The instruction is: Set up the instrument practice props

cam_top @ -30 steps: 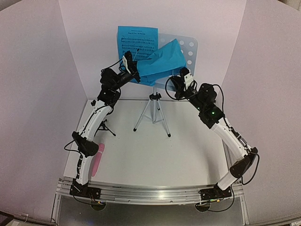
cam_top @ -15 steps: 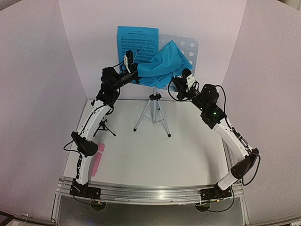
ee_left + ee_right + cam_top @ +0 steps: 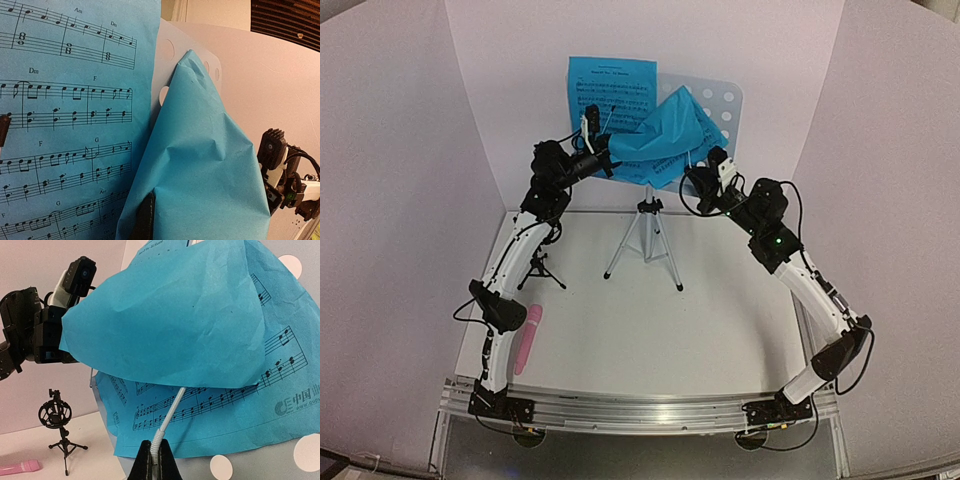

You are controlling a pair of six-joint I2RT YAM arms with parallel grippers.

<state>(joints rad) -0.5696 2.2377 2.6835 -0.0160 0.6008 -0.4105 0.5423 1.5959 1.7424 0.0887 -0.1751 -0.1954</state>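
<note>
Where the bench point(image 3: 650, 330) meets the left arm's base, the pink microphone point(image 3: 527, 340) lies flat on its side, just beside the arm's lower link. A little farther back the small black mic stand point(image 3: 542, 268) stands upright on its three legs, partly hidden behind the same arm. Its ring mount holds nothing, and it stands apart from the microphone.

Above them, the left tool point(image 3: 606, 160) is raised to the music stand with its jaws closed narrow on the lower left edge of the drooping blue page point(image 3: 665, 140). In the left wrist view one dark finger point(image 3: 145, 220) presses against that creased paper. This page has folded forward and down, so its blank back faces outward and it hangs crumpled across the stand's desk.

To its left, the flat blue page point(image 3: 610, 85) rests upright against the pale-blue perforated desk point(image 3: 725, 100), its printed staves facing out and its left part overhanging the desk's edge. The drooping page overlaps its lower right corner. Below the desk, the silver tripod point(image 3: 645, 240) stands on the bench near the back wall, legs spread.

On the right, the right tool point(image 3: 152, 462) is also closed narrow, pinching the thin silver wire page-holder point(image 3: 170, 412). The wire rises from between the fingers and slips up behind the folded paper. Whether the tool touches the paper itself cannot be told.
</note>
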